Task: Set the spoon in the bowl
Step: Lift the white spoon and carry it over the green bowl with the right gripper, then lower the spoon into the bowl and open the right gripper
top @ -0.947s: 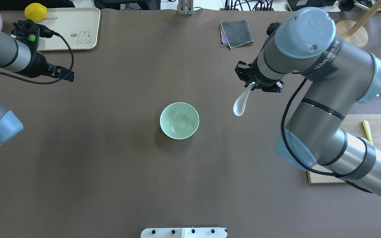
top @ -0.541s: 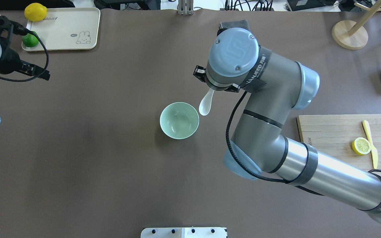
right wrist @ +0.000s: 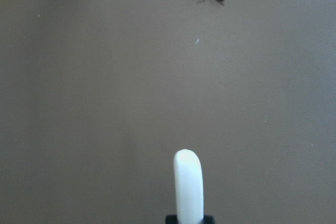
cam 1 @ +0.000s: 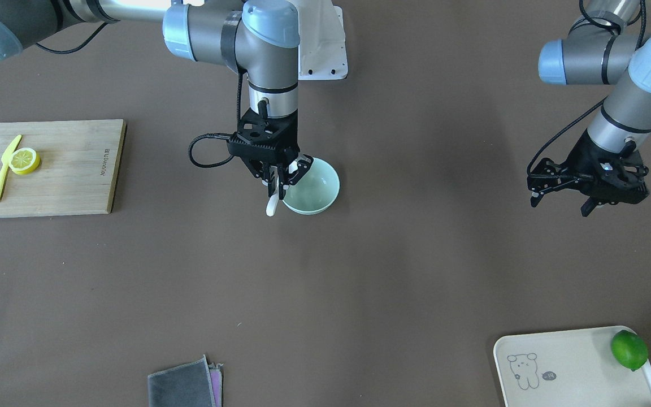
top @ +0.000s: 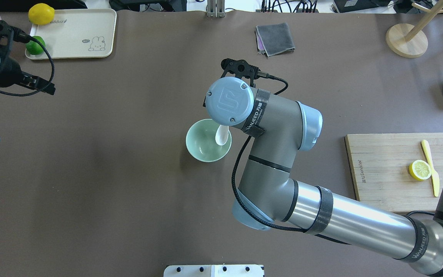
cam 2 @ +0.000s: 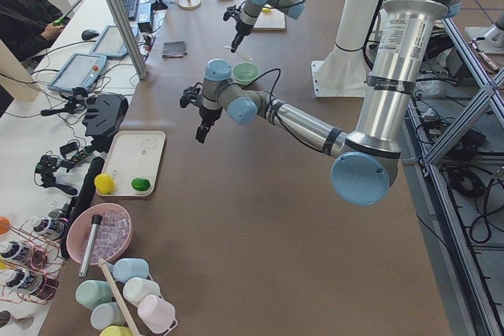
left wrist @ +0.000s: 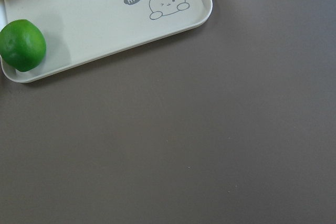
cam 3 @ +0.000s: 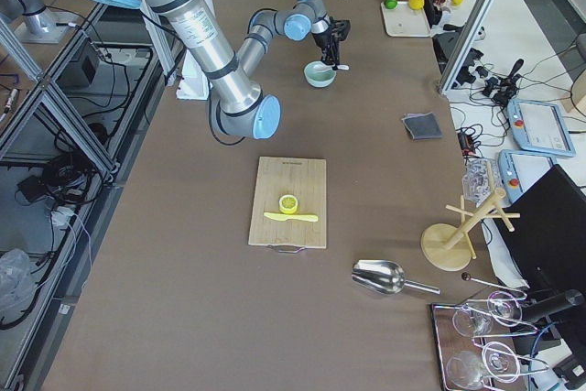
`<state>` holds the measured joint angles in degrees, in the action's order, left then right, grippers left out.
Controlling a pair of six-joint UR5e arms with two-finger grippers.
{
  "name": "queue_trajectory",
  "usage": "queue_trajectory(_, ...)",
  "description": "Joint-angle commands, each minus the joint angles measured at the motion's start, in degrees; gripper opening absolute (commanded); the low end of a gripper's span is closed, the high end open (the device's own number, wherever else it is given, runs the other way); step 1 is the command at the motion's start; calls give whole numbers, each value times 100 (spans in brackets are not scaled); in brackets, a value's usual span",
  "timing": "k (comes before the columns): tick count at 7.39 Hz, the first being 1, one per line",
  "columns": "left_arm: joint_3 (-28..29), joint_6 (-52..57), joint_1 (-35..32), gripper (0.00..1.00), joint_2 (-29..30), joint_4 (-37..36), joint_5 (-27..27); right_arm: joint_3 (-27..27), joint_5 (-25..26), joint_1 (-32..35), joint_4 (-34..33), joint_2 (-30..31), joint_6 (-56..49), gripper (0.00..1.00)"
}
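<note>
The pale mint-green bowl (top: pixel 203 148) stands in the middle of the brown table; it also shows in the front view (cam 1: pixel 321 192). My right gripper (cam 1: pixel 283 182) is shut on the white spoon (top: pixel 221 135) and hangs at the bowl's far rim. The scoop hangs above the bowl, and the handle end (cam 1: pixel 270 208) sticks out past the rim. The right wrist view shows the handle (right wrist: pixel 188 184) held between the jaws. In the overhead view my own wrist hides the right gripper. My left gripper (top: pixel 46 86) is open and empty, far to the left near the tray.
A cream tray (top: pixel 79 36) with a lime (top: pixel 35 46) and a lemon (top: pixel 41 14) lies at the far left. A grey cloth (top: pixel 275 38) lies at the back. A cutting board (top: pixel 383 169) with a lemon slice and a yellow knife (top: pixel 431 165) lies at the right.
My right arm has carried the spoon leftward, from beside the bowl to over it, and the scoop now hangs above the bowl. My left arm pulled back to the left.
</note>
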<state>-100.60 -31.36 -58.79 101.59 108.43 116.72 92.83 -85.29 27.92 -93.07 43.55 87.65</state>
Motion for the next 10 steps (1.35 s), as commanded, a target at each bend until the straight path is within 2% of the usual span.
queue_trajectory(1,75,112,0,98,10,3,0,-142,83,-67,182,-4,-20,0)
queue_trajectory(4,93,113,0,98,27,3,0,-265,442,-418,430,-4,6,0)
queue_trajectory(7,93,113,0,98,-8,12,0,-606,522,-454,876,-100,15,0)
queue_trajectory(8,154,113,0,98,-43,125,0,-634,531,-445,1017,-83,15,63)
queue_trajectory(9,267,104,0,98,-43,318,0,-695,574,-436,1045,-109,33,100)
queue_trajectory(10,303,104,0,98,-43,372,0,-678,558,-393,1045,-118,-28,100)
